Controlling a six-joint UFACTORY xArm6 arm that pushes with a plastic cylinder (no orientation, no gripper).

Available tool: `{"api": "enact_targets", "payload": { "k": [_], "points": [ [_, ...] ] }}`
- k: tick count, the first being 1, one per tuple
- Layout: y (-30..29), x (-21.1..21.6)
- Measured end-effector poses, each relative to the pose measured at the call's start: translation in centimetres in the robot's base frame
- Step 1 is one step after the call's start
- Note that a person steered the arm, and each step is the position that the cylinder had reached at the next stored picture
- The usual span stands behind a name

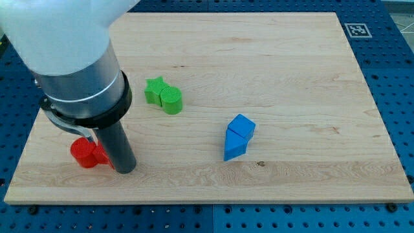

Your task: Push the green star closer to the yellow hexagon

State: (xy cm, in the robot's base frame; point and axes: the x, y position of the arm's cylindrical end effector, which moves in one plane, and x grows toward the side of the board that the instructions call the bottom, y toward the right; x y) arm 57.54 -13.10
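Note:
The green star lies on the wooden board left of centre, touching a green cylinder at its lower right. My tip is down near the board's lower left, well below and left of the star. It stands right next to a red block, whose right side the rod partly hides. No yellow hexagon shows in the view; the arm's body covers the board's upper left part.
A blue cube and a blue wedge-shaped block touch each other right of centre. The arm's large grey and white body fills the view's upper left. A marker tag sits beyond the board's top right corner.

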Motion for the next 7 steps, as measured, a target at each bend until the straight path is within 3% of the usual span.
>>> {"api": "enact_targets", "payload": {
  "k": [2, 7],
  "points": [
    [3.0, -1.0],
    [11.2, -9.1]
  ]
}}
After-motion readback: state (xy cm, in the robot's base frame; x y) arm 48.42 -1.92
